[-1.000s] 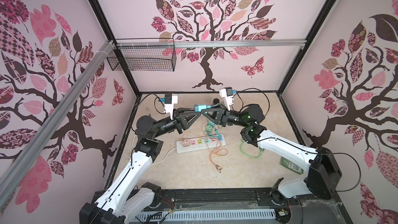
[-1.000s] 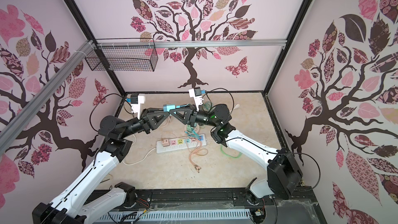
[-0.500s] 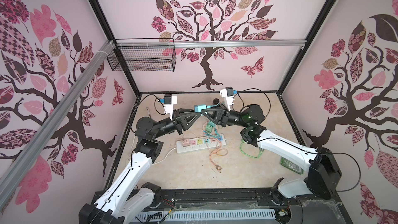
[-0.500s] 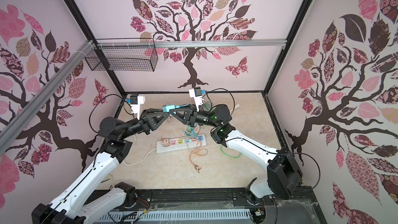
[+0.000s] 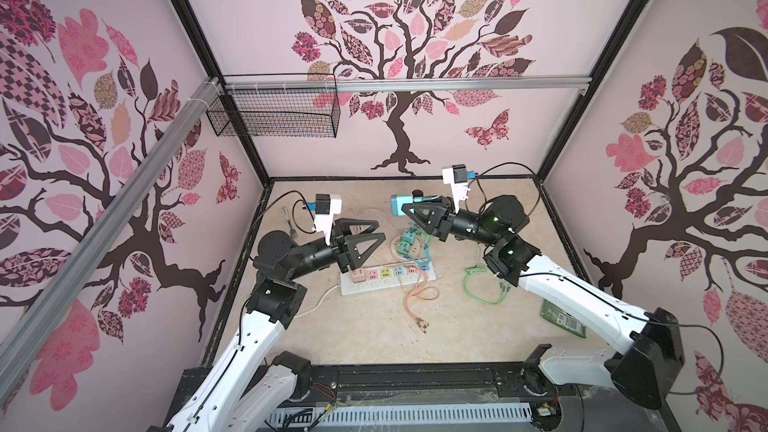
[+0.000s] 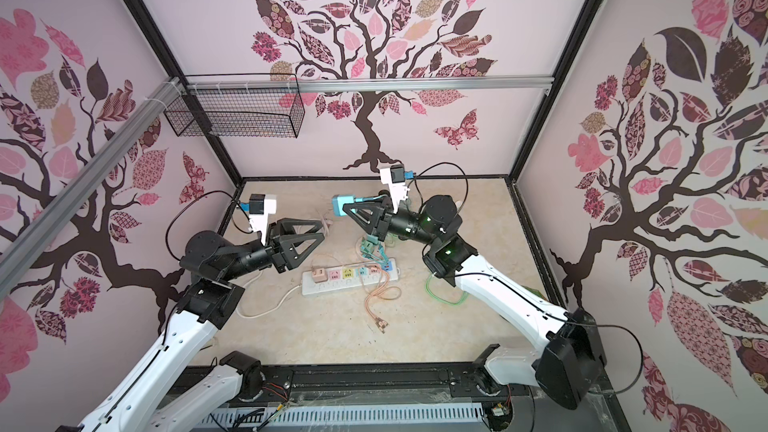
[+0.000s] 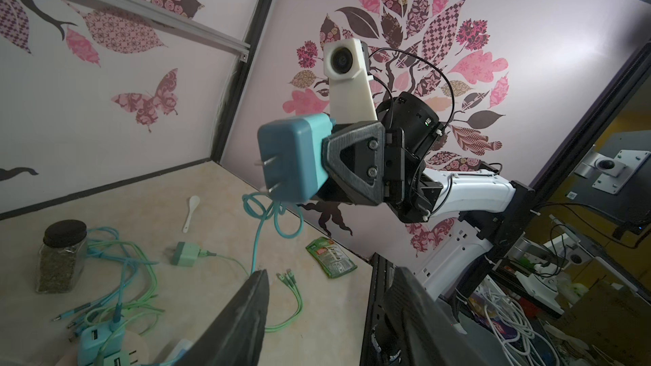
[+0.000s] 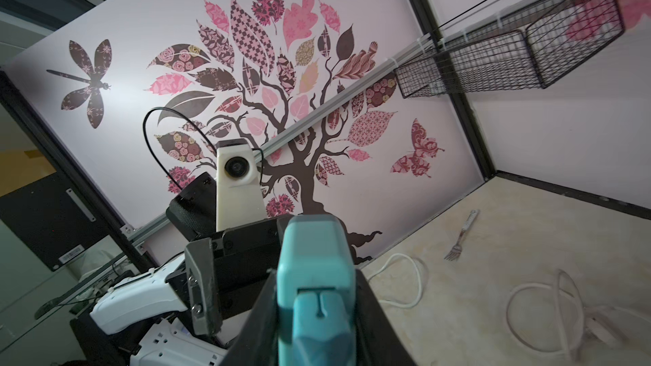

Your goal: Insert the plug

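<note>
A blue plug (image 5: 398,205) (image 6: 341,205) with two metal prongs hangs in the air above the table's middle. My right gripper (image 5: 409,209) (image 6: 352,207) is shut on its body. In the right wrist view the plug (image 8: 315,276) fills the gap of the right gripper (image 8: 315,308). The left wrist view shows the plug (image 7: 290,160) prongs-first, a blue cable hanging below it. My left gripper (image 5: 380,229) (image 6: 324,229) (image 7: 327,297) stands open and empty, just left of and below the plug. The white power strip (image 5: 386,278) (image 6: 349,278) lies under both grippers.
Teal adapters (image 5: 409,243) and blue cables lie behind the strip. A pink cable (image 5: 415,297) runs over it and a green cable (image 5: 482,284) lies to its right. There are also a green packet (image 5: 563,317), a fork (image 5: 289,222), a jar (image 7: 61,255), a spoon (image 7: 192,207) and a wire basket (image 5: 274,112) on the wall.
My left gripper has let go of the plug, opened, and drawn back down and to the left. The right gripper keeps the plug and has shifted slightly right.
</note>
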Robot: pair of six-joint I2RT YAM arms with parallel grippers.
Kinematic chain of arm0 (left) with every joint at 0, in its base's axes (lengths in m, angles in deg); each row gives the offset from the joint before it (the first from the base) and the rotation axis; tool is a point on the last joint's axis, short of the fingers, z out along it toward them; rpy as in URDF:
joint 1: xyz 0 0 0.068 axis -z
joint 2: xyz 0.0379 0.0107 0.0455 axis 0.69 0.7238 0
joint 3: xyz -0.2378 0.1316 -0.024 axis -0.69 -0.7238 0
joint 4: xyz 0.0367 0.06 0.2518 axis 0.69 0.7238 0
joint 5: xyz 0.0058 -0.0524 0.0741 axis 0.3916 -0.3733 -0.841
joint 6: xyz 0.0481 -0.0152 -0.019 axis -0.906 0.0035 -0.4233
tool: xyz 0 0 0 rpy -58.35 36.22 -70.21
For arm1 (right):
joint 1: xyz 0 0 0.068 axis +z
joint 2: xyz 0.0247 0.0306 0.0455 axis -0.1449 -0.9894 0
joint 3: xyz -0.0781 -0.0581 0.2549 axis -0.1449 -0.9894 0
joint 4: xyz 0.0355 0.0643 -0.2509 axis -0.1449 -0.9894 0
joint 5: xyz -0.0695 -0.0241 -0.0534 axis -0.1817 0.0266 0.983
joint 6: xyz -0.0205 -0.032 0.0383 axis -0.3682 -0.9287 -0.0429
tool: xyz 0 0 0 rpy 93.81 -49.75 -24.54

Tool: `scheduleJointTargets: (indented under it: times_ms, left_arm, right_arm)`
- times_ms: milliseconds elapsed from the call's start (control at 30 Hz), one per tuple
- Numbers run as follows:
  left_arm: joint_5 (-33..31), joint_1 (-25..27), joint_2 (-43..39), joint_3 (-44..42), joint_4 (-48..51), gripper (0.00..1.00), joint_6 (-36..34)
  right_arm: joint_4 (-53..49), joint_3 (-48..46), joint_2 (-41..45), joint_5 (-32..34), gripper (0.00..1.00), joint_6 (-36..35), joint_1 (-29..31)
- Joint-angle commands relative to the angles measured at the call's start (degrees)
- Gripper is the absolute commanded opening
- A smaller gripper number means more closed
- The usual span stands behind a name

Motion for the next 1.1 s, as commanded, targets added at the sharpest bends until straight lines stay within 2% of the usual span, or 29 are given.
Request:
scheduleJointTargets:
  times_ms: [0,133,267,400,600,667,800,933,1067]
  left_arm:
    - [-0.96,0.14,-1.75,-2.54,6.12,0.61,-3.70]
    - [-1.87,0.06,-2.60,-2.74,10.19,0.64,-5.62]
    - [-7.30,0.14,-0.25,-0.04,22.77,0.62,-13.40]
    - [-9.09,0.14,4.92,3.62,30.95,0.58,-20.15]
    - [-11.53,0.77,9.88,6.85,33.89,0.57,-23.58]
    - [-15.60,2.74,11.86,8.55,37.34,0.57,-27.38]
    - [-25.34,10.75,17.45,12.04,43.81,0.58,-36.29]
    - [-27.31,15.51,22.82,12.77,44.17,0.58,-41.34]
    - [-29.74,16.85,27.43,13.14,43.01,0.53,-43.56]
  right_arm:
    - [-9.44,2.69,4.42,3.42,0.16,-7.82,-0.21]
    - [-14.47,3.64,5.77,5.19,0.16,-10.97,-0.37]
    - [-20.44,5.16,7.23,8.51,0.16,-15.13,-1.55]
    - [-24.59,5.85,8.39,8.62,0.16,-14.81,-7.49]
    - [-29.02,3.87,9.67,6.18,0.16,-13.26,-18.01]
    - [-30.45,3.14,10.16,6.52,0.16,-13.91,-19.32]
    - [-31.06,1.68,10.84,6.81,0.15,-14.29,-20.00]
    - [-31.43,1.22,11.09,7.17,0.16,-14.64,-20.22]
    - [-31.86,0.47,11.93,7.60,0.16,-14.81,-20.36]
